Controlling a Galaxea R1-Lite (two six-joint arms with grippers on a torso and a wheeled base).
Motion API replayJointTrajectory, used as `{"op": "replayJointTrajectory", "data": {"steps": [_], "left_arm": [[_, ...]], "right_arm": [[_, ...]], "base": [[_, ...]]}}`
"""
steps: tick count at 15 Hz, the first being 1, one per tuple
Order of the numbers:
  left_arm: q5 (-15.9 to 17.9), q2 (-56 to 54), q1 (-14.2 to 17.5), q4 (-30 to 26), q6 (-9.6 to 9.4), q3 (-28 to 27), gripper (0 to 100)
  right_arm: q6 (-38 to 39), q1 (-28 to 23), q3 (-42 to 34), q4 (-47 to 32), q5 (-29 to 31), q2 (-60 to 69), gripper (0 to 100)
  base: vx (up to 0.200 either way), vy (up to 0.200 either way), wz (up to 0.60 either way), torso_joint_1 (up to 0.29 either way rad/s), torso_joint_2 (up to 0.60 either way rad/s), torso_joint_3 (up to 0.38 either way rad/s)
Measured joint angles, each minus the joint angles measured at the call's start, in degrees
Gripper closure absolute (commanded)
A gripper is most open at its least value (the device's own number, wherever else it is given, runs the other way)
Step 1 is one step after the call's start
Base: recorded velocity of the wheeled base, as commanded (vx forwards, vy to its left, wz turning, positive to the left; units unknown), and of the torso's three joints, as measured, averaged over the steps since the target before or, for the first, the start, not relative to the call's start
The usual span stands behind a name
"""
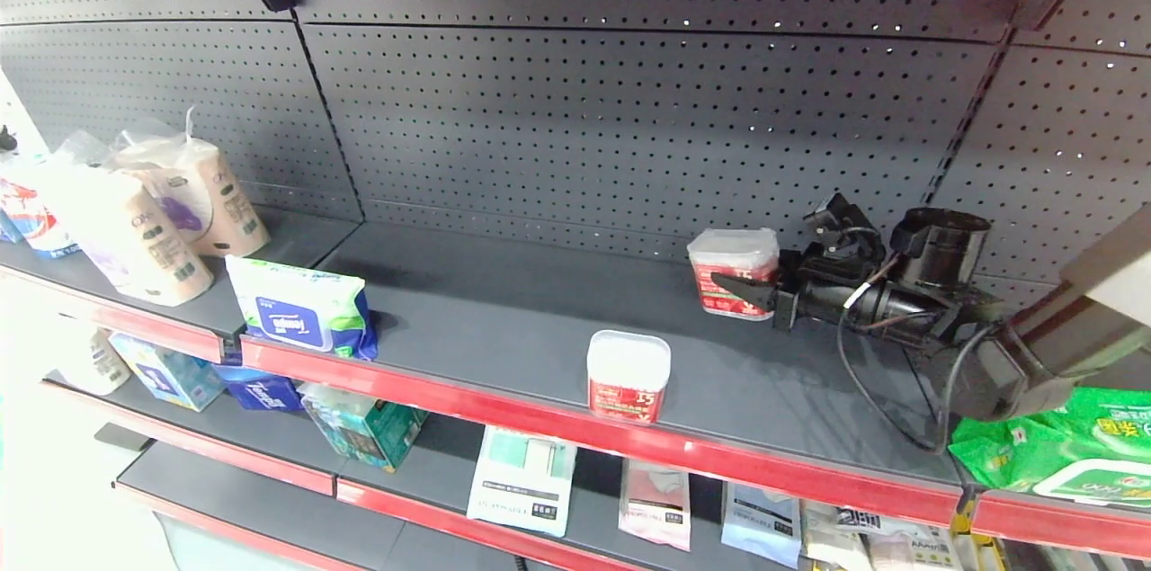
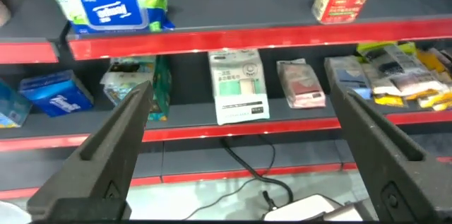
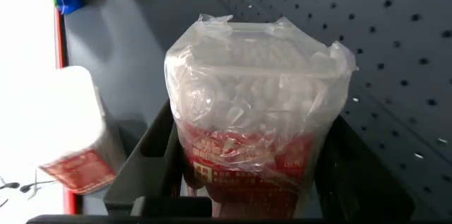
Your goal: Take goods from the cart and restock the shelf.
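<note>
1. Right claw [image 1: 748, 288] is clamped on a film-wrapped red plastic tub with a white lid [image 1: 733, 270]. One finger sits on each side wall. The side grip keeps it upright, likely so it lands standing.
2. The tub sits deep over the dark grey metal shelf board [image 1: 504, 319], near the perforated grey back panel [image 1: 629, 103]. I judge this as the placing stage, with release not yet done.
3. In the right wrist view the claw's fingers [image 3: 145, 164] hide the tub's base. I cannot tell whether it touches the board or hangs just above.
4. A second matching red-and-white tub [image 1: 628, 376] stands at the red front lip [image 1: 504, 414], well apart from the held one. The back spot probably fills the row behind it.
5. Left claw [image 2: 240, 160] is spread wide with nothing between the fingers, low in front of the lower shelves. It looks free for the next pick.
6. A blue-and-white soft wipes pack [image 1: 297, 306] stands at the board's left end.
7. The green soft packs [image 1: 1070, 454] at the right are partly covered by the right arm and cut by the picture edge.
</note>
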State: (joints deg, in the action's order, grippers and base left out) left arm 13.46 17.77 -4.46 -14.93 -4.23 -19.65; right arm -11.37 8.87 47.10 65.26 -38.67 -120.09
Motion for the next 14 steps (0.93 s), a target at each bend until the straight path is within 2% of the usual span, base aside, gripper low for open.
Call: {"op": "replayJointTrajectory", "data": {"steps": [6,8,14], "left_arm": [[-0.52,-0.09,0.0,-0.09,-0.37,0.3,0],[-0.52,0.0,-0.02,-0.11,-1.05,0.55,0],[-1.45,-0.2,0.0,-0.52,-1.49,1.46,0]], "right_arm": [[0.13,-0.44,6.14,-0.06,-1.89,-5.52,100],[0.16,-0.48,8.24,-0.06,-1.89,-7.03,100],[1.28,-0.12,10.61,-0.11,-2.38,-9.62,100]], "base": [[0.0,0.0,0.0,0.0,0.0,0.0],[0.0,0.0,0.0,0.0,0.0,0.0],[0.0,0.0,0.0,0.0,0.0,0.0]]}}
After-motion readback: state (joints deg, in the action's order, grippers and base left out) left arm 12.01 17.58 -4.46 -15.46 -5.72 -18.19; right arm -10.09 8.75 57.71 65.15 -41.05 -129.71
